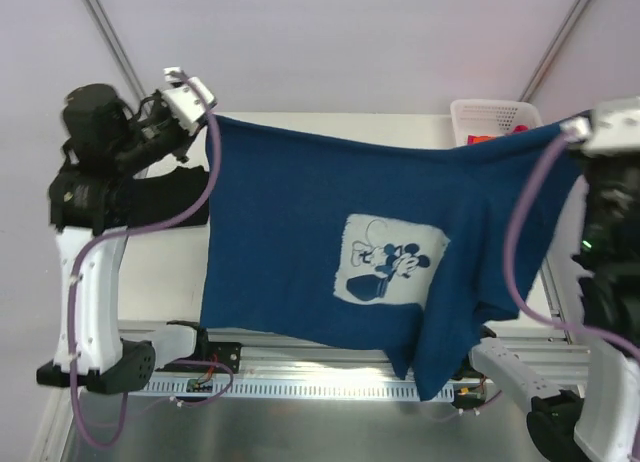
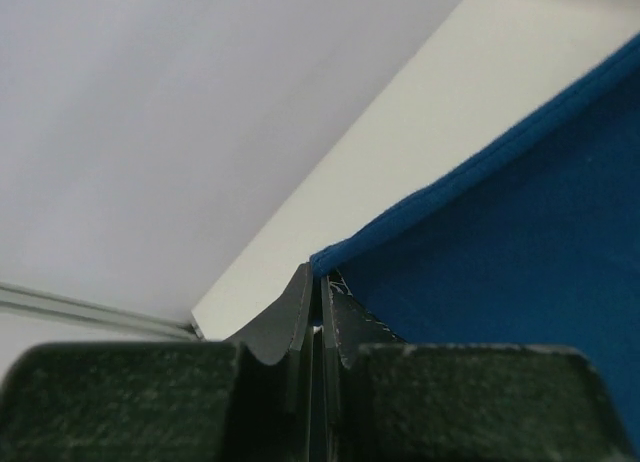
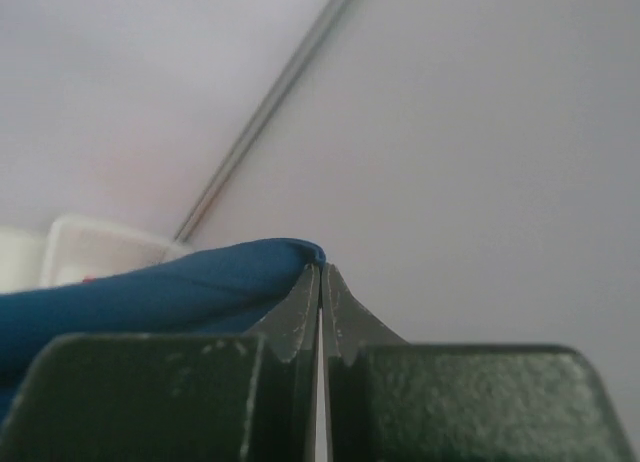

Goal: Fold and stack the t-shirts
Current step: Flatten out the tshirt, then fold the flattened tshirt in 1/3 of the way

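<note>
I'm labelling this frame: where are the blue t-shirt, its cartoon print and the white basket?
blue t-shirt (image 1: 290, 212): top view, plain cloth left of the print.
cartoon print (image 1: 392, 260): top view, middle of the pale square.
white basket (image 1: 495, 105): top view, its far rim.

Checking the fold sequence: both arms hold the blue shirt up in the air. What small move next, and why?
Probably lower both arms, laying the navy shirt flat on the table: left gripper and right gripper each pinch its upper edge; it hangs spread, unfolded.

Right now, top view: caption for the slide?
Left gripper and right gripper, both shut, hold the navy t-shirt spread between them, cartoon print facing the camera.
</note>
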`<state>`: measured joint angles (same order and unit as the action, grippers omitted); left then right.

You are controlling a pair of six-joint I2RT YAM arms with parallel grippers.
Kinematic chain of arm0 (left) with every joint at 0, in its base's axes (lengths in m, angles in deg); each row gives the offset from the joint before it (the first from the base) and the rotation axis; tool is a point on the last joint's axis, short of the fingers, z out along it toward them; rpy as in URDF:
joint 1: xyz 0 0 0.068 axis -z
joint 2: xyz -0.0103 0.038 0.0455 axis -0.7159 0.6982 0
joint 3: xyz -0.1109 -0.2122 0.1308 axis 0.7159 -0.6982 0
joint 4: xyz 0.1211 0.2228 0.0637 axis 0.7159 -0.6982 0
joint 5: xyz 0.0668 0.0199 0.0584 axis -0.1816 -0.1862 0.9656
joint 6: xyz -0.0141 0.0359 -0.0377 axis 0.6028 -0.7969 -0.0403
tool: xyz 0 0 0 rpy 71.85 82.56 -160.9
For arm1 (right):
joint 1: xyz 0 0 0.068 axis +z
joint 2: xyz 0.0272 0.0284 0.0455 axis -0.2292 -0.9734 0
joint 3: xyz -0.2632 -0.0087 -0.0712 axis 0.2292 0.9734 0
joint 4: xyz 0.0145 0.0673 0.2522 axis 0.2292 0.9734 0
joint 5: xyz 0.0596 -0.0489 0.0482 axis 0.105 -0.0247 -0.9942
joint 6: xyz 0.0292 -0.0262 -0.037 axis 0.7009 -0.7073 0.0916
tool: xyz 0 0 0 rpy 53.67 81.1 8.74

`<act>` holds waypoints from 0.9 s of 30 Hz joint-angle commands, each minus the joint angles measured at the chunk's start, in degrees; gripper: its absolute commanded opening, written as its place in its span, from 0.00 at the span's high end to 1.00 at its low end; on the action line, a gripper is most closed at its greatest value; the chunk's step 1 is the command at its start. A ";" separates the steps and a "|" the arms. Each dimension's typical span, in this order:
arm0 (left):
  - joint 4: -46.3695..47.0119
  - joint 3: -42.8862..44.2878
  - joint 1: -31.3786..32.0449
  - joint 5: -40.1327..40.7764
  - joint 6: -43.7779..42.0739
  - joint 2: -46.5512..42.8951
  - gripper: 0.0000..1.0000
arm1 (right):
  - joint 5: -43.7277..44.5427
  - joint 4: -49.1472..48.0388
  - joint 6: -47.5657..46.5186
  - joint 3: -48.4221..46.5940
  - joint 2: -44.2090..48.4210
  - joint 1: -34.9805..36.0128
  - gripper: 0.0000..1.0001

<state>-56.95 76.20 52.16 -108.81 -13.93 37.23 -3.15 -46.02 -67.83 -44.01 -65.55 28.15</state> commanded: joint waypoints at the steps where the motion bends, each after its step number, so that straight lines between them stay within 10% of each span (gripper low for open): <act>1: 2.14 -5.76 -0.20 3.12 -4.52 7.32 1.00 | -6.18 1.52 5.16 11.69 -5.27 -1.34 1.00; 10: 2.66 -5.35 -3.01 1.45 -6.73 33.48 1.00 | -23.95 9.87 29.37 10.89 -36.88 -14.79 1.00; 18: 2.58 21.72 -3.71 3.56 -6.72 58.22 1.00 | -20.54 19.99 29.74 -40.97 -77.42 -17.54 0.99; 27: 2.75 17.17 -2.75 2.94 -6.03 57.02 1.00 | -22.11 7.06 26.30 -19.30 -70.41 -12.26 1.00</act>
<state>-54.35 94.89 49.10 -105.44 -19.20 98.16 -24.29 -36.08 -41.67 -64.95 -141.13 14.31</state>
